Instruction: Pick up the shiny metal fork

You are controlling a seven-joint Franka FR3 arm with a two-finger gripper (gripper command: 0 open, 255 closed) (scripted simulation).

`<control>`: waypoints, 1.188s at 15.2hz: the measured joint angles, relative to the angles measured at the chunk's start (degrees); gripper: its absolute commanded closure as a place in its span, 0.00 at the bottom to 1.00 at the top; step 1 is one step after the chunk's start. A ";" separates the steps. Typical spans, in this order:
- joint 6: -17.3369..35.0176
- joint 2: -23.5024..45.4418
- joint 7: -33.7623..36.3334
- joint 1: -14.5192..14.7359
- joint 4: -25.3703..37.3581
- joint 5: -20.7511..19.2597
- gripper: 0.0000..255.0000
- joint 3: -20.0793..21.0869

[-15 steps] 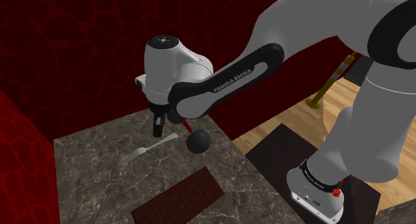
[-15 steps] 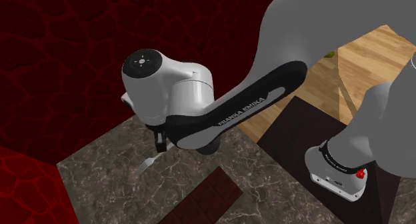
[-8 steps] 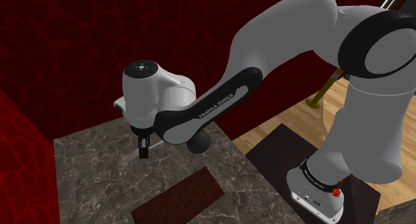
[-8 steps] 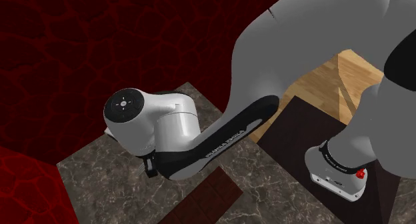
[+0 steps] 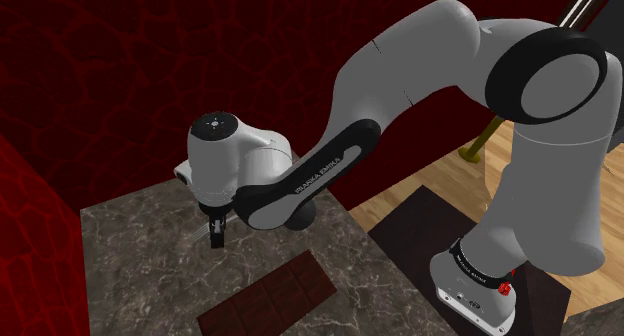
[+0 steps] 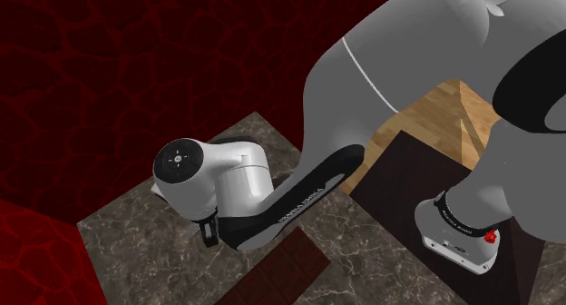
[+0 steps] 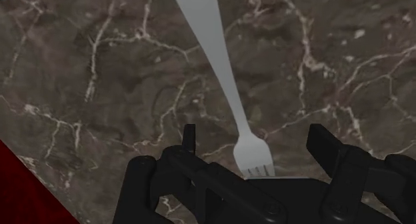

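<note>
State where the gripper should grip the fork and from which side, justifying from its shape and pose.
Likely best: grip the fork at its narrow neck just above the tines, coming straight down. It lies flat on the counter, so only its thin edges offer a hold, and the open gripper straddles that end.

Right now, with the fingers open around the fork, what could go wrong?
1. The open gripper straddles the fork at its tines, not mid-handle; lifted there, the long handle may droop or slip out.
2. The fork lies flat on the hard tabletop, so the fingers could scrape it.
</note>
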 measured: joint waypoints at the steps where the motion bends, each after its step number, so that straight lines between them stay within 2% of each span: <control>1: 0.08 0.09 0.04 0.03 0.02 -0.05 1.00 -0.03; 10: 0.17 0.24 0.06 0.06 0.08 -0.11 1.00 -0.08; 18: -3.43 -3.25 -1.34 -0.82 0.34 1.77 1.00 1.19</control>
